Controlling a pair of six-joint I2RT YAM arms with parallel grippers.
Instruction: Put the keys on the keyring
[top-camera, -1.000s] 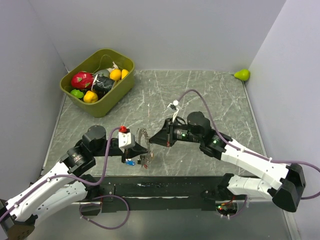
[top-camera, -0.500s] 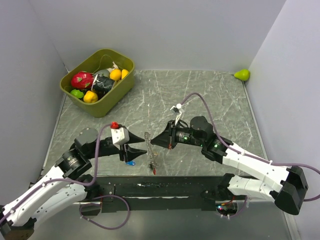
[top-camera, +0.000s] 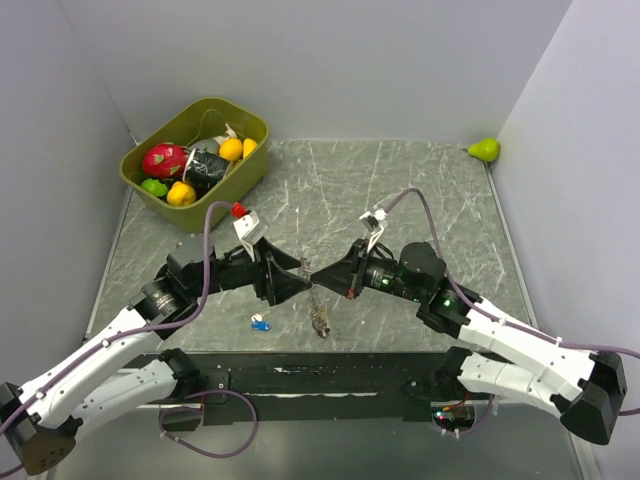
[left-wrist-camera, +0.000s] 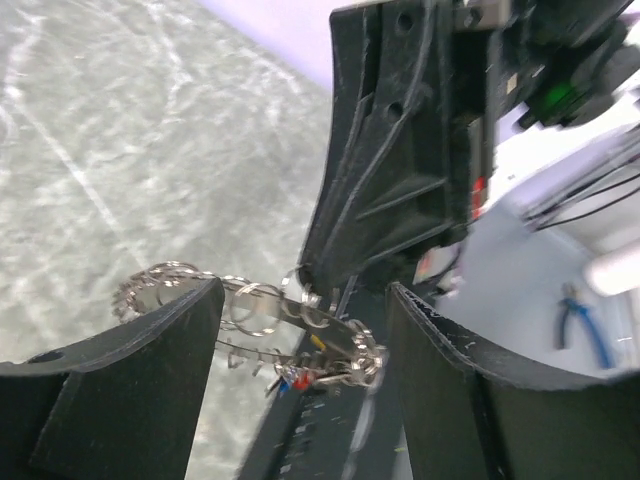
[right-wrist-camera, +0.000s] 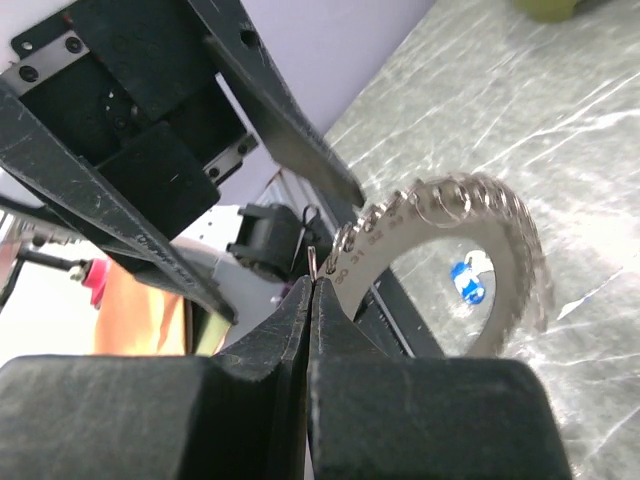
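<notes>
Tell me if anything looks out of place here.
Two things. A blue key lies loose on the table near the front edge, apart from the keyring pinched in the right gripper. And a green pear sits alone in the far right corner, away from the fruit bin.

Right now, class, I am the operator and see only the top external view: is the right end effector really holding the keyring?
Observer: Yes. The right wrist view shows the right end effector shut on one end of the keyring.
Operator: And the left end effector?
Observer: Open. In the left wrist view its fingers stand apart with the keyring between them.
Operator: Anything on the ring?
Observer: The left wrist view shows small wire rings along it, plus red and yellow bits too blurred to call keys.
</notes>
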